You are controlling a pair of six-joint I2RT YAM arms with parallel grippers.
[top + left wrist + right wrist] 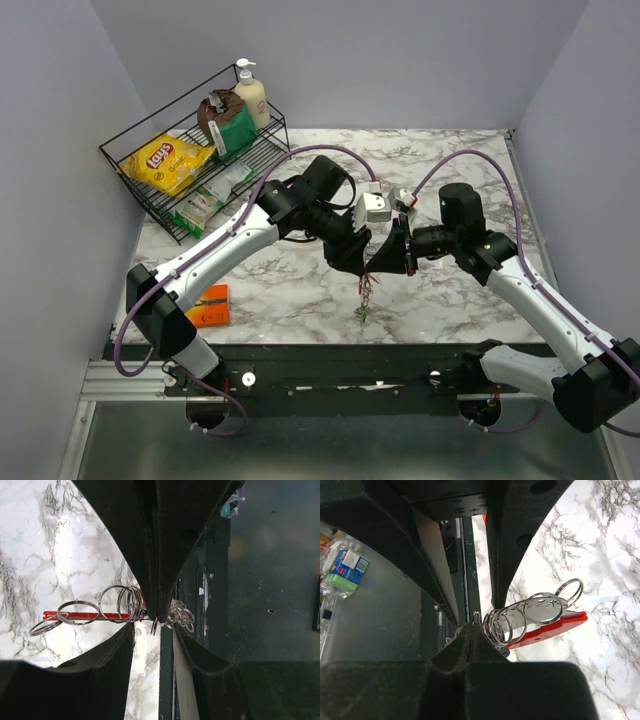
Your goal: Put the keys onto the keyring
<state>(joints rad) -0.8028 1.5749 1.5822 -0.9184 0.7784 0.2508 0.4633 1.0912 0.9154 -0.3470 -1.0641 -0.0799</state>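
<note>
Right claw pinches the red carabiner keyring (pixel 550 626), left claw still open around it; only overhead shows tiny silvery keys (pixel 363 310) dangling beneath my inward-bent arms.

"Lay's" logo on yellow chip bag (pixel 170 162) in wire rack (pixel 137 193); other package labels too small to read

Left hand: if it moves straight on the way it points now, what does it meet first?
Most likely the right hand, which faces the left hand across the keyring the right hand pinches; depth is unclear.
</note>
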